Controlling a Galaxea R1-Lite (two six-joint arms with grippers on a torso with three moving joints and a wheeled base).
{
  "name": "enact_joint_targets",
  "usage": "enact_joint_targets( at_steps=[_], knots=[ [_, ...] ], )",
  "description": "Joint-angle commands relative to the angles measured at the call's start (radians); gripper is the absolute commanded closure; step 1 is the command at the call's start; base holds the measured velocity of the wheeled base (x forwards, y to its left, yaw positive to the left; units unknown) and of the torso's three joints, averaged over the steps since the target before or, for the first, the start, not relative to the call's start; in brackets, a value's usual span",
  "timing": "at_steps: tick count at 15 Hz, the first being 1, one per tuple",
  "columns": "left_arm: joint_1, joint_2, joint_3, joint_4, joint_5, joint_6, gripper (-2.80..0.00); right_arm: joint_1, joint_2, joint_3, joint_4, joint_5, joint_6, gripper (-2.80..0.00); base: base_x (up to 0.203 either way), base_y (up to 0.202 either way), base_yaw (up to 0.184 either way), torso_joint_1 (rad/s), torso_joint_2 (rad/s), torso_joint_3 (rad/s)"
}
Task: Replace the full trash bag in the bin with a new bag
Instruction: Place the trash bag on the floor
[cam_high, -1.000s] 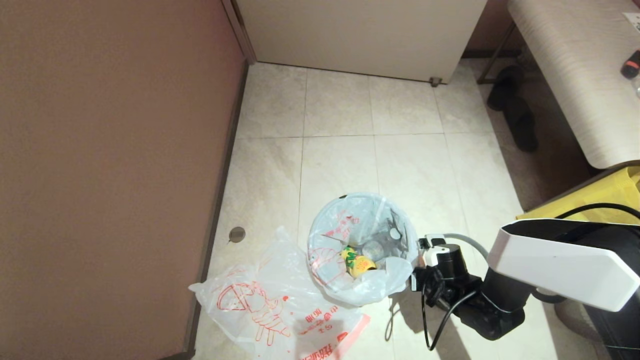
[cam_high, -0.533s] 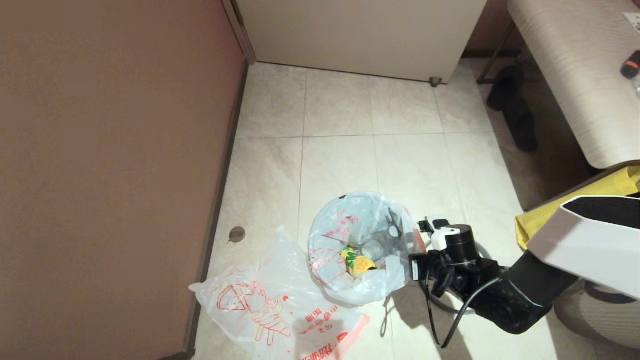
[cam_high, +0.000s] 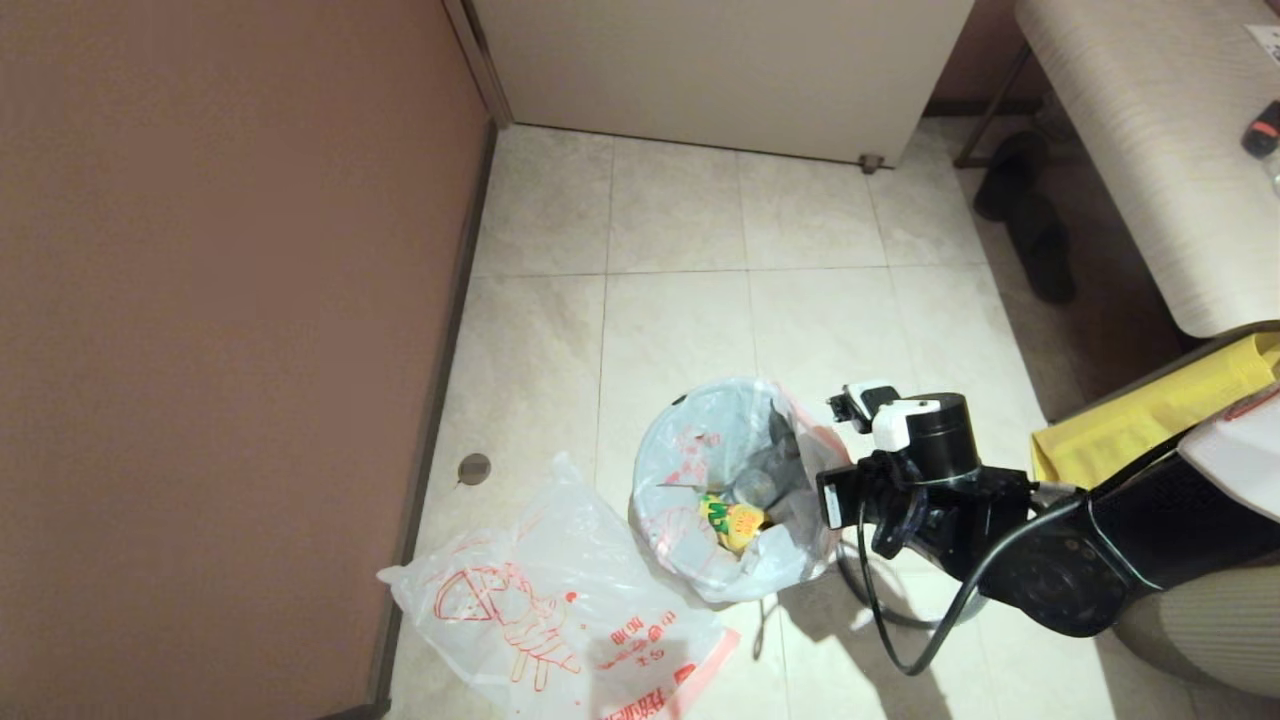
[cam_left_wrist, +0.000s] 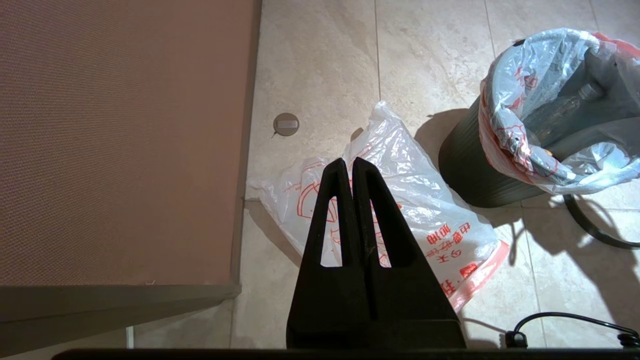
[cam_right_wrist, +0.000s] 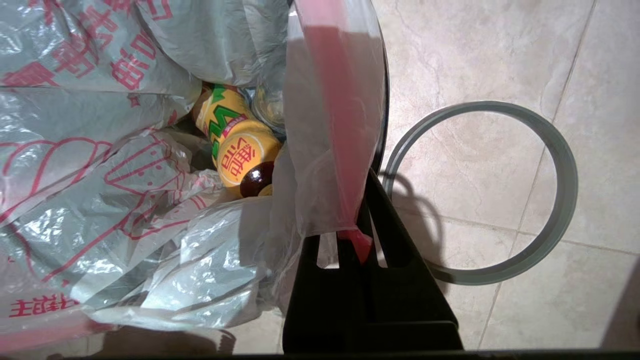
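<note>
My right gripper (cam_right_wrist: 356, 235) is clamped on the pink edge band of the full trash bag (cam_high: 720, 480) and has risen since a second ago, tenting that side up and inward, so the liner is starting to peel off the bin (cam_left_wrist: 467, 170). Just beyond the fingers lies the rim ring (cam_right_wrist: 500, 195). Far off, my left gripper (cam_left_wrist: 352, 167), fingers together, hovers over the new bag (cam_high: 540, 620).

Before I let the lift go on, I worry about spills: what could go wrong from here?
The right gripper pinches only the pink edge band of the full trash bag, so the thin film might slip or tear. The opposite rim is unsupported, so the yellow bottle could tip out. The bin may lift along with it. The grey rim ring lies loose nearby.
</note>
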Motion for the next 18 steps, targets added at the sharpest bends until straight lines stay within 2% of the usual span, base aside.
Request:
enact_joint_targets(
  at_steps=[1, 3, 9, 12, 14, 18],
  knots=[
    [0.000, 0.001, 0.000, 0.000, 0.001, -0.001, 0.00, 0.007, -0.046, -0.002, 0.006, 0.001, 0.000, 0.00, 0.000, 0.000, 0.000, 0.000, 0.00, 0.000],
    [0.000, 0.001, 0.000, 0.000, 0.001, -0.001, 0.00, 0.031, -0.052, -0.002, 0.010, 0.004, 0.001, 0.00, 0.000, 0.000, 0.000, 0.000, 0.00, 0.000],
    [0.000, 0.001, 0.000, 0.000, 0.001, -0.001, 0.00, 0.173, -0.044, -0.008, 0.025, 0.023, 0.007, 0.00, 0.000, 0.000, 0.000, 0.000, 0.00, 0.000],
    [0.000, 0.001, 0.000, 0.000, 0.001, -0.001, 0.00, 0.224, -0.062, -0.086, 0.126, 0.034, 0.008, 0.00, 0.000, 0.000, 0.000, 0.000, 0.00, 0.000],
    [0.000, 0.001, 0.000, 0.000, 0.001, -0.001, 0.00, 0.226, -0.065, -0.102, 0.168, 0.065, -0.002, 0.00, 0.000, 0.000, 0.000, 0.000, 0.00, 0.000],
    [0.000, 0.001, 0.000, 0.000, 0.001, -0.001, 0.00, 0.184, -0.007, -0.094, 0.202, 0.068, -0.037, 0.00, 0.000, 0.000, 0.000, 0.000, 0.00, 0.000]
  ],
)
